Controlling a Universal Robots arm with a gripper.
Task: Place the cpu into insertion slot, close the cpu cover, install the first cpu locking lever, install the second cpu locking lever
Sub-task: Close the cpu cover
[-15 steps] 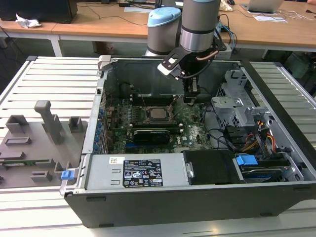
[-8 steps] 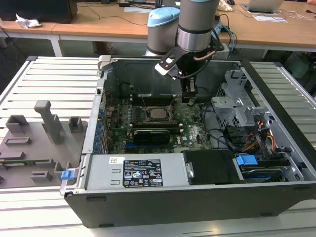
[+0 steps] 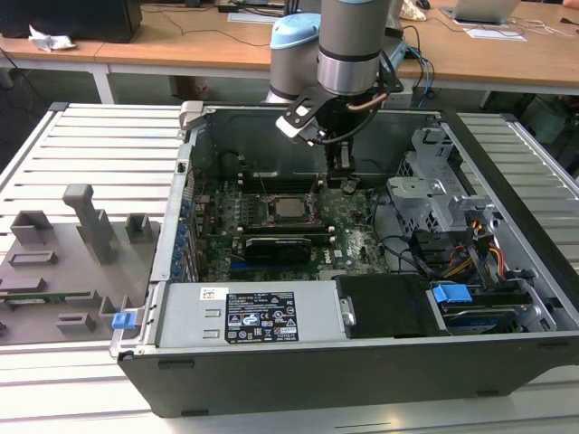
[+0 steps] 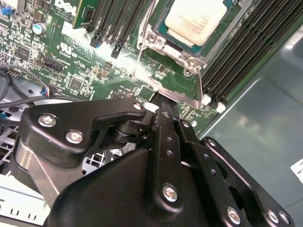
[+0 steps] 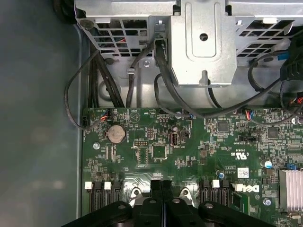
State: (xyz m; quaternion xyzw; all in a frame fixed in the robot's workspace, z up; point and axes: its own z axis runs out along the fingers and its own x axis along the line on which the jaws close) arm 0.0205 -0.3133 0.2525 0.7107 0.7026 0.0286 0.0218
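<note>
One slatted surface (image 3: pixel 90 136) is seen in the exterior view, and on it one open computer case (image 3: pixel 317 362) is laid on its side, into which one arm (image 3: pixel 348 36) is reached from above. One green board (image 5: pixel 156 151) is fixed to the floor of the case. One pincer (image 4: pixel 163 101) is lowered near the middle of the board, and its tips are pressed together with no gap between them. The tips are set against a locking lever; whether that lever is pinched or only touched cannot be told. The cover is judged to be lying down over the slot, so the installing of a locking lever is taken as the step in hand. One cpu (image 4: pixel 196 21) is seated in the slot, its pale top framed by the cover. One thin lever rod (image 4: pixel 137 56) can be made out beside the slot; a second cannot be told. A steady, square press on the locking lever is judged to be called for, without slipping onto the chip.
</note>
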